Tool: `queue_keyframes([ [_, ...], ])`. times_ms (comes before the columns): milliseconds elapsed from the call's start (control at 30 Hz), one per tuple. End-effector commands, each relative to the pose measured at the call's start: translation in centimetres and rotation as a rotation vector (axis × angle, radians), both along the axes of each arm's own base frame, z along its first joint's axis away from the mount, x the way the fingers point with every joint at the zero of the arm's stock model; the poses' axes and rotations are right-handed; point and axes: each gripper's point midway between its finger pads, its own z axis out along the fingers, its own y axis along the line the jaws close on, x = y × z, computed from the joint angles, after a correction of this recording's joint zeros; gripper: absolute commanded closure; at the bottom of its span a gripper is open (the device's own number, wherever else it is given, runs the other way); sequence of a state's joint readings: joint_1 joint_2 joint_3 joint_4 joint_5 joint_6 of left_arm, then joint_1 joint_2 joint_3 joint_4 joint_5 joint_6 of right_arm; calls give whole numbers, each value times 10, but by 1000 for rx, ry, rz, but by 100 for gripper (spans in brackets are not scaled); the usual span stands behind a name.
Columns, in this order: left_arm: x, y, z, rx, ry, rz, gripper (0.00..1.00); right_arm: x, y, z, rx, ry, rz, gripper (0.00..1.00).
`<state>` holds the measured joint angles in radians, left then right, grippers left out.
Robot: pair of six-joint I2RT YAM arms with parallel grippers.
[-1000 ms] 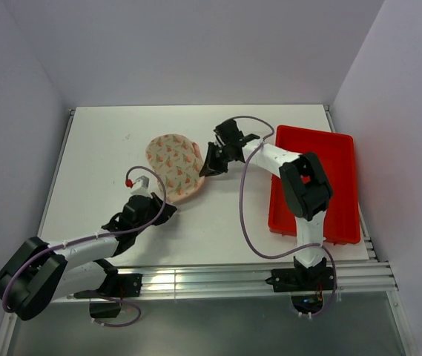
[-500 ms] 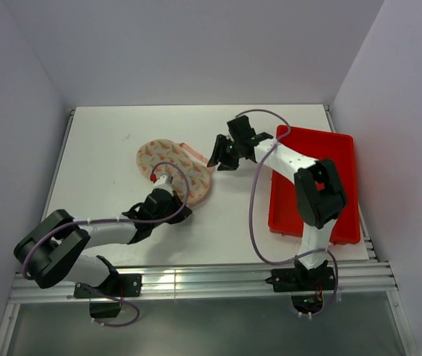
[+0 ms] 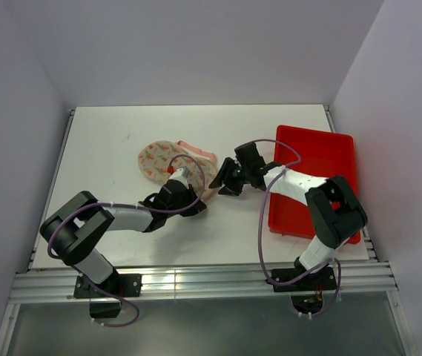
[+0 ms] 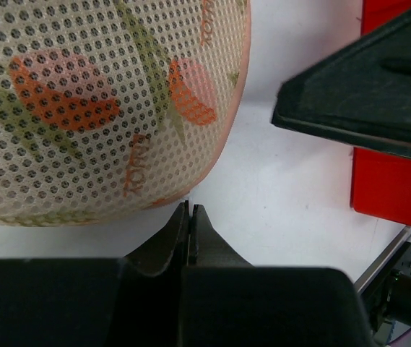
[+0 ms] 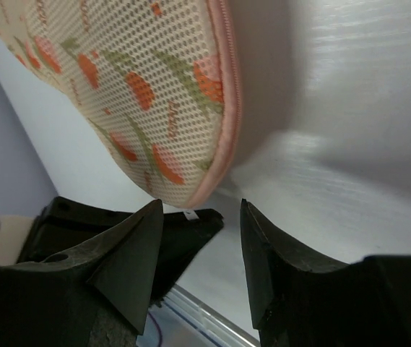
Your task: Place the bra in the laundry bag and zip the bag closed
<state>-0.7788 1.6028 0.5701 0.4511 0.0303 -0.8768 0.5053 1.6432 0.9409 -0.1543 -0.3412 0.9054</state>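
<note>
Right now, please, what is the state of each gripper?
Left gripper: shut, tips at the laundry bag rim; a grip cannot be told.
Right gripper: open, holding nothing.

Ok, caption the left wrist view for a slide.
Shut left gripper at the laundry bag's edge; red tray at right.

This is a robotics lab cell, a boxed-in test bench. A white table (image 3: 122,133) sits enclosed by plain, pale walls (image 3: 196,52) at 9, 12 and 3 o'clock. Along its 6 o'clock edge runs a slotted aluminium rail (image 3: 211,276). The left arm (image 3: 84,233) is bolted to it at 7 o'clock and the right arm (image 3: 333,215) at 5 o'clock. Purple cables (image 3: 261,237) loop loose off the arms. A red plastic tray (image 3: 322,148) lies at 3 o'clock.
</note>
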Motion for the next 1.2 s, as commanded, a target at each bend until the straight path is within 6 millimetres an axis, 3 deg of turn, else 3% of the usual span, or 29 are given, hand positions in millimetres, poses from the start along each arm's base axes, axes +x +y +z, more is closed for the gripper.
queue_keyframes([
  [0,7,-20,25,-64,-68,-49,100,14,19,14,102,-48,-46,45],
  [267,3,-19,26,-64,-65,-66,100,11,28,-9,154,23,-93,45],
  [600,3,-21,23,-62,-60,-70,100,3,33,-12,167,27,-107,45],
  [833,1,-23,24,-67,-59,-81,100,2,47,-19,190,48,-107,47],
  [933,2,-21,22,-57,-59,-78,100,1,51,-24,192,57,-114,53],
  [1067,-2,-15,15,-34,-45,-69,100,4,50,-31,183,64,-124,81],
  [1167,-4,-7,11,-21,-40,-51,100,6,49,-31,171,54,-128,90],
])
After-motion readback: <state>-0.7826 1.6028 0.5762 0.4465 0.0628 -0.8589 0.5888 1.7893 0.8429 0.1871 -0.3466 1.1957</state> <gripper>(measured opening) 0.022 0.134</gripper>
